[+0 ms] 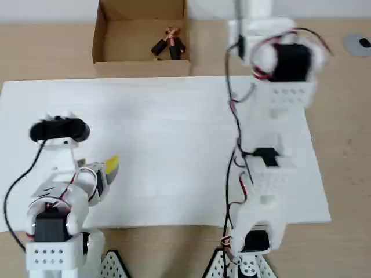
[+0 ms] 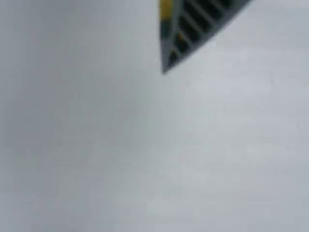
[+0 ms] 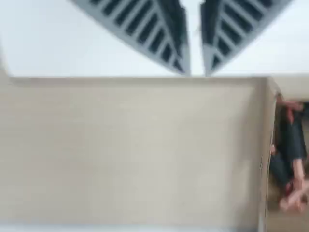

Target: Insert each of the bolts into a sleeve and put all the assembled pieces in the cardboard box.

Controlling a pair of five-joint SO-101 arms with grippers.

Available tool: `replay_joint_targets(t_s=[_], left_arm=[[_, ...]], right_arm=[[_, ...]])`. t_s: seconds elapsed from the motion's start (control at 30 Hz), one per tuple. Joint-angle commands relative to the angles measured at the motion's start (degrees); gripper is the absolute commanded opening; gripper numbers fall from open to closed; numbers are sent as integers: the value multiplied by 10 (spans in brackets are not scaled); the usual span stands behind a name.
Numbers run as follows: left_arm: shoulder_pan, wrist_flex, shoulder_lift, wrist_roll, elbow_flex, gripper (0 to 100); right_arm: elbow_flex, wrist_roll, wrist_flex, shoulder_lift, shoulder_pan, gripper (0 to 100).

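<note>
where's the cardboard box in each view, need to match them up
high view: cardboard box at the top, left of centre, beyond the white sheet.
left wrist view: the white sheet, seen close.
right wrist view: the box's wall, with bare table beside it.
shared landmark: the dark and copper assembled pieces in the box.

White arms (image 1: 272, 179) carry black motors (image 1: 290, 61), red-black cables (image 1: 236, 124), apparently ribbed grey fingers (image 3: 145, 29).
</note>
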Motion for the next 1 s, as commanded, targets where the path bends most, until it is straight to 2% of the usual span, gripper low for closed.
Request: replay_joint_targets(t_s=[0.0, 0.07, 0.27, 0.4, 0.5, 0.7, 0.83, 0.97], left_arm=[[-8, 14, -4, 6, 10, 260], [-4, 41, -4, 6, 13, 260], [-7, 23, -36, 4, 62, 260], [-11, 11, -86, 3, 127, 260], [-11, 4, -134, 3, 179, 260], [-11, 41, -202, 4, 196, 260], [-10, 40, -197, 4, 195, 261], [-11, 40, -197, 4, 195, 261]], right_arm=[[133, -6, 11, -155, 16, 9], [279, -6, 11, -269, 16, 9], [853, -3, -6, -638, 25, 10], [1165, 5, -150, -838, 105, 10], [1359, 58, -267, -964, 140, 10], [1616, 113, -405, -1171, 150, 10], [1742, 142, -432, -1288, 153, 10], [1803, 147, -433, -1402, 153, 10]])
